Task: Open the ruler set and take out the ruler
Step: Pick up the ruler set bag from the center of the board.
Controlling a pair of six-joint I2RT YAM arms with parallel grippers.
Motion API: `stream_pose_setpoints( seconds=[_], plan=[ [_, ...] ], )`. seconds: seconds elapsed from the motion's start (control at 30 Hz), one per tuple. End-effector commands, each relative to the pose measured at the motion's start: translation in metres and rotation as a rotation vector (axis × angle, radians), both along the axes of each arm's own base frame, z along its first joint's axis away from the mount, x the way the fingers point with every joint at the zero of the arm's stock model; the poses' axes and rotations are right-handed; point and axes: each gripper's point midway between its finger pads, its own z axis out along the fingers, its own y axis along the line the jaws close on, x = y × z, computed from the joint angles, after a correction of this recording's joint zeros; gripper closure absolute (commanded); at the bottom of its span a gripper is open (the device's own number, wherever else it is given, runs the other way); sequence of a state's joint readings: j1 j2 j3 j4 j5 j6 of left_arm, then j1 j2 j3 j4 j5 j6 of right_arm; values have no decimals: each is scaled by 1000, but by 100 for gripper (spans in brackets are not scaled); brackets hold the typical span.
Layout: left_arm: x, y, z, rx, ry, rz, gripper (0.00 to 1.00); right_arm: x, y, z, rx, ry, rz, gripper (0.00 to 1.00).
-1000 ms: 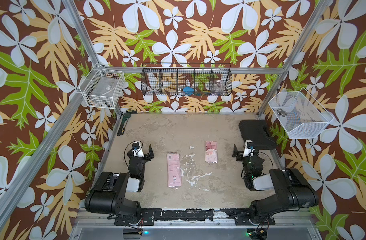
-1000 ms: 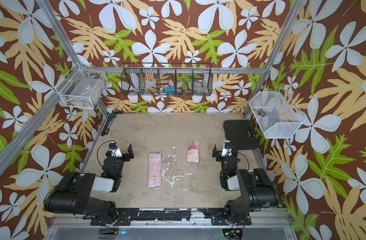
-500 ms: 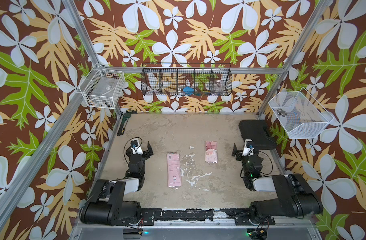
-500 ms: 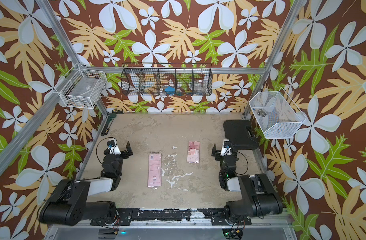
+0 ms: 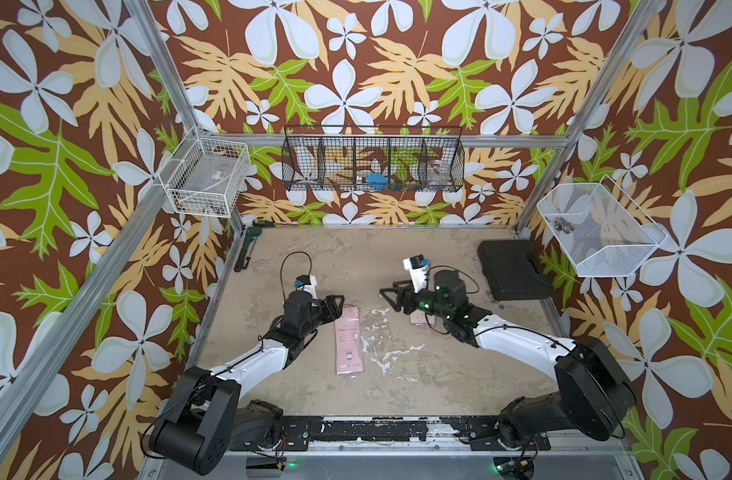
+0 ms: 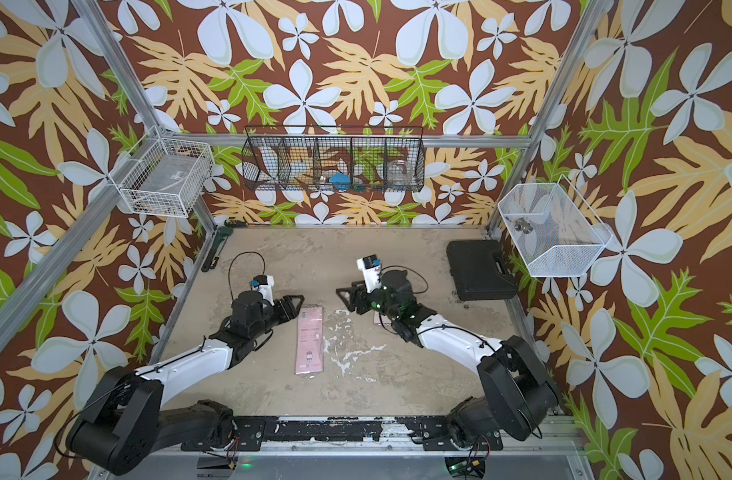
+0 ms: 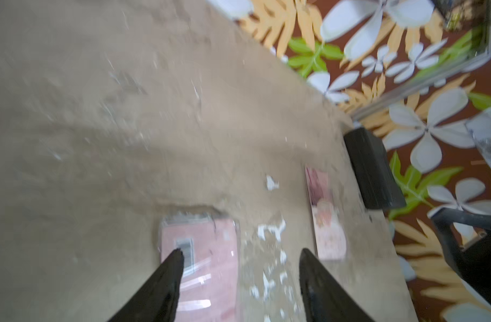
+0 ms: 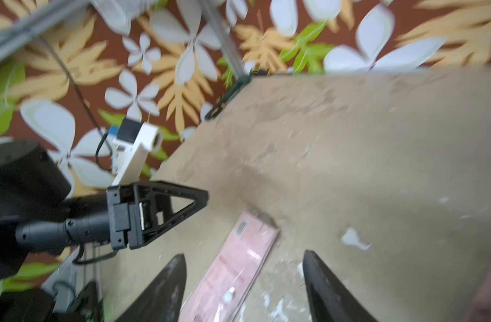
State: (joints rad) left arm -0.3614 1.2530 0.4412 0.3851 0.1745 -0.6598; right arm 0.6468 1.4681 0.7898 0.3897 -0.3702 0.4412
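While motion blur is smearing both wrist views, the left gripper [image 7: 240, 252] is plainly holding its two dark fingers [image 7: 166, 281] apart, gripping nothing. One fingertip is overlapping the far end of the ruler set [image 7: 208, 267]; it is hovering above the packet, not touching it.

In both top views the left gripper [image 5: 334, 306] is sitting at the far left corner of the ruler set [image 5: 348, 340]. This long pink packet is lying flat near the middle of the table [image 5: 356, 257], running lengthwise away from the arm bases. Its print is coming through too small to read, and whether it is sealed is not showing.

The right gripper [image 8: 244, 254] is also standing with jaws apart and empty. Its own camera is cutting off the near end of the ruler set [image 8: 236, 267]. In a top view the right gripper [image 5: 391, 300] is pointing toward the left arm, clear of the ruler set.

The right wrist is hiding most of a shorter pink packet [image 5: 421, 319]; the left wrist view is showing more of it [image 7: 326, 220], blurred.

Further out, a black case [image 5: 511, 270] is lying at the table's far right. A dark tool [image 5: 245, 249] is lying along the far left edge, too small to identify. A black wire rack [image 5: 372, 160] is hanging on the back wall, its contents mostly unreadable.
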Motion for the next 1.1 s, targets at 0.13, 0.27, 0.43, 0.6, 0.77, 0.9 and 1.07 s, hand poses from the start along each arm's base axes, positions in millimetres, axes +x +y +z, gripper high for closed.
stream_pose_setpoints(
  seconds=[0.13,0.27,0.43,0.6,0.77,0.9,1.07],
  plan=[
    [-41,-2,-57,62,273,-52,32,-52,54,-85,-282,245,127,33],
    [-51,8,-68,85,299,-26,36,-59,74,-100,-303,279,140,37],
    [-62,12,-80,110,331,-35,37,-46,69,-120,-382,297,32,35],
    [-67,14,-83,108,309,-40,37,-42,73,-140,-459,291,25,42],
    [-68,17,-83,114,292,-30,37,-48,82,-151,-484,280,43,45],
    [-69,21,-85,127,285,-20,37,-51,85,-163,-530,286,39,72],
    [-67,21,-83,129,273,-15,37,-48,81,-158,-528,276,12,93]
  ],
)
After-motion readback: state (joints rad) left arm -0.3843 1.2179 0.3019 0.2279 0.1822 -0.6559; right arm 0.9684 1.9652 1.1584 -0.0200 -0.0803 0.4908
